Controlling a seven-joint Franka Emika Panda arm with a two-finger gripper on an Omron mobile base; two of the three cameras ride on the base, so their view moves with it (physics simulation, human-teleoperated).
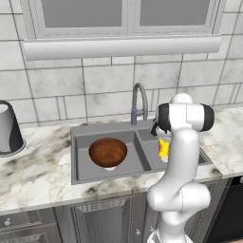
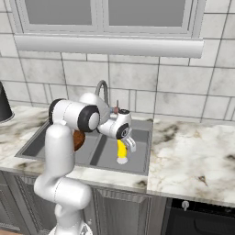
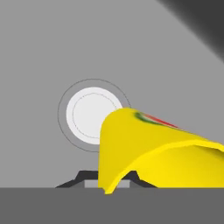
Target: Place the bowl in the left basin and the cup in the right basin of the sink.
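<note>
Gripper lowered over the right basin of the sink, its fingers clamped on the yellow cup, which hangs just above the pale drain; wooden bowl resting in the left basin; arched faucet behind the divider
</note>
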